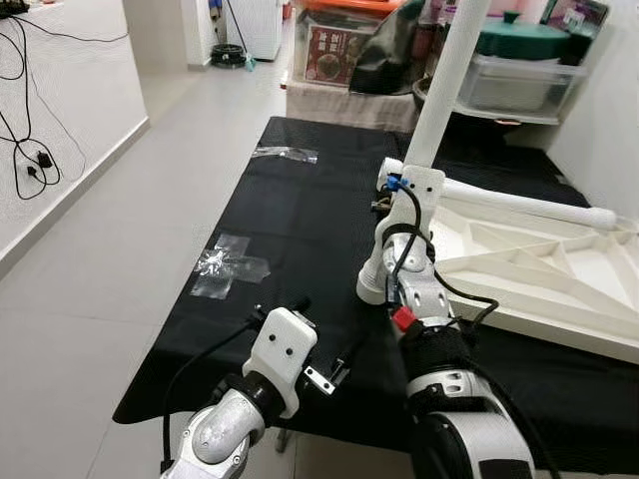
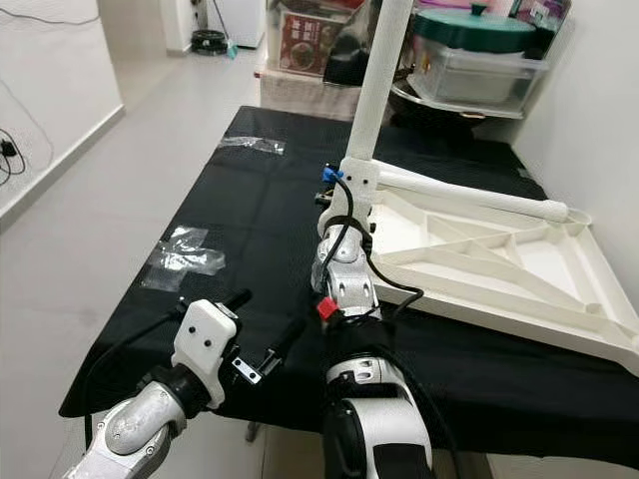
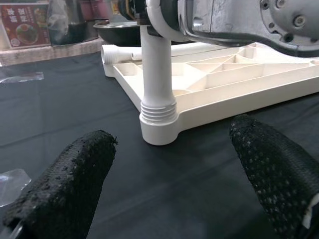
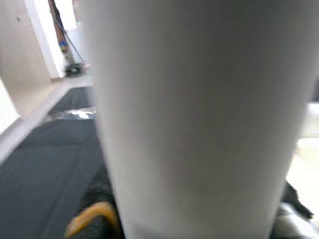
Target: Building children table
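Tabletop (image 1: 559, 299) lies on the mat (image 1: 300, 230), leg (image 1: 449, 70) upright at its corner.

Left gripper (image 1: 319, 344) low and forward, fingers (image 3: 65, 184) spread wide with a clear gap between them, holding nothing. Right arm (image 1: 424, 299) raised and extended forward; right gripper (image 2: 344, 215) closed around an upright white leg (image 1: 449, 70).

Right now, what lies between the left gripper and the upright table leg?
Only bare black cloth lies between the open left gripper and the upright leg, in the left wrist view.

Silver arms with white wrist housings (image 1: 283, 349), looped black cables, and black textured fingers (image 3: 65, 184).
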Motion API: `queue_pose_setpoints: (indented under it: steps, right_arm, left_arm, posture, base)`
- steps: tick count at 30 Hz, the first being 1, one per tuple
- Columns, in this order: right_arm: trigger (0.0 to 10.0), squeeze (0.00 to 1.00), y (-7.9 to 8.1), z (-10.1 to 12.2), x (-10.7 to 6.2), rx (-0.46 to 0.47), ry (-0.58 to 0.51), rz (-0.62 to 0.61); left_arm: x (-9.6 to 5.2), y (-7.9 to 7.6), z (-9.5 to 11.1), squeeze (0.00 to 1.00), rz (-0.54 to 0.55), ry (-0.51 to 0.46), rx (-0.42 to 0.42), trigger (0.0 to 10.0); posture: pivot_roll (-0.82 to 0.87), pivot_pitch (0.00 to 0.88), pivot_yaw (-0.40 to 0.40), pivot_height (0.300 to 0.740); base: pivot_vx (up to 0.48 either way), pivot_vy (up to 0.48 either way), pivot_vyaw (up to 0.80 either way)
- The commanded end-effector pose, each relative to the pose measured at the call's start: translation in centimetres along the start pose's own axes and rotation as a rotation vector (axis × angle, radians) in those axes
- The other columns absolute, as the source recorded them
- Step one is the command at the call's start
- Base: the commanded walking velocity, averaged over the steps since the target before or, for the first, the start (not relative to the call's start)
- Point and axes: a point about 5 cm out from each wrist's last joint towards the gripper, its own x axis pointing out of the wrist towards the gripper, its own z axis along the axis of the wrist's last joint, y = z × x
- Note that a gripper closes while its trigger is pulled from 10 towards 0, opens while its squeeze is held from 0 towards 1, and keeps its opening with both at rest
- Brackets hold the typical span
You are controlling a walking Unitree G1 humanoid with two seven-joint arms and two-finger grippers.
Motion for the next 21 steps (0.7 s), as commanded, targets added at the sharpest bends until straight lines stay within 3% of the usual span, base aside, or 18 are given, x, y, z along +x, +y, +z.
queue_pose_setpoints:
  steps: [1, 5, 6, 8, 9, 13, 14, 16, 17, 18, 21]
  right_arm:
    - [10.0, 1.00, 0.3, -0.8, -0.1, 0.034, 0.019, 0.042]
    - [10.0, 1.00, 0.6, -0.2, 0.2, 0.062, -0.036, 0.163]
    - [10.0, 0.00, 0.4, 0.1, 0.6, 0.112, -0.030, 0.324]
    - [10.0, 0.00, 0.4, 0.2, 0.6, 0.125, -0.024, 0.355]
    - [10.0, 0.00, 0.5, 0.1, 0.5, 0.134, -0.011, 0.435]
    - [10.0, 0.00, -0.1, 0.3, -1.1, 0.189, 0.080, 1.070]
    - [10.0, 0.00, -0.5, 0.4, -1.4, 0.192, 0.091, 1.160]
    - [10.0, 0.00, -0.9, 0.7, -1.7, 0.206, 0.102, 1.292]
    - [10.0, 0.00, -0.9, 0.7, -1.7, 0.206, 0.102, 1.292]
    - [10.0, 0.00, -0.8, 1.3, -1.5, 0.238, 0.098, 1.388]
    - [10.0, 0.00, 0.1, 2.1, -1.2, 0.281, 0.088, 1.449]
  left_arm:
    - [-0.1, -0.1, -0.3, 0.00, -0.007, 0.015, 0.006, 10.0]
    - [0.0, 0.0, -0.3, 0.00, -0.004, 0.014, 0.009, 10.0]
    - [0.0, 0.1, -0.3, 0.00, -0.001, 0.013, 0.004, 10.0]
    - [0.0, 0.1, -0.3, 0.00, 0.000, 0.013, 0.003, 10.0]
    - [0.0, 0.1, -0.3, 0.00, -0.002, 0.015, 0.007, 10.0]
    - [0.0, 0.0, -0.2, 0.00, 0.000, 0.013, 0.007, 10.0]
    - [0.0, 0.0, -0.2, 0.00, -0.001, 0.012, 0.009, 10.0]
    - [0.0, 0.0, -0.2, 0.00, -0.002, 0.011, 0.011, 10.0]
    - [0.0, 0.0, -0.2, 0.00, -0.002, 0.011, 0.011, 10.0]
    - [0.0, 0.0, -0.1, 0.00, 0.000, 0.011, 0.012, 10.0]
    - [-0.1, 0.1, -0.1, 0.00, 0.007, 0.013, 0.011, 10.0]
  posture:
    - [0.10, 0.082, -0.094, 0.740]
    - [0.11, 0.086, -0.096, 0.740]
    - [0.11, 0.087, -0.097, 0.740]
    - [0.11, 0.087, -0.097, 0.740]
    - [0.10, 0.087, -0.096, 0.740]
    - [0.11, 0.088, -0.099, 0.740]
    - [0.11, 0.088, -0.099, 0.740]
    - [0.12, 0.091, -0.104, 0.740]
    - [0.12, 0.091, -0.104, 0.740]
    - [0.12, 0.095, -0.107, 0.740]
    - [0.13, 0.096, -0.108, 0.740]
  base:
    - [0.000, 0.000, 0.00]
    - [0.000, 0.000, 0.00]
    - [0.000, 0.000, 0.00]
    - [0.000, 0.000, 0.00]
    - [0.000, 0.000, 0.00]
    - [0.000, 0.000, 0.00]
    - [0.000, 0.000, 0.00]
    - [0.000, 0.000, 0.00]
    - [0.000, 0.000, 0.00]
    - [0.000, 0.000, 0.00]
    - [0.000, 0.000, 0.00]
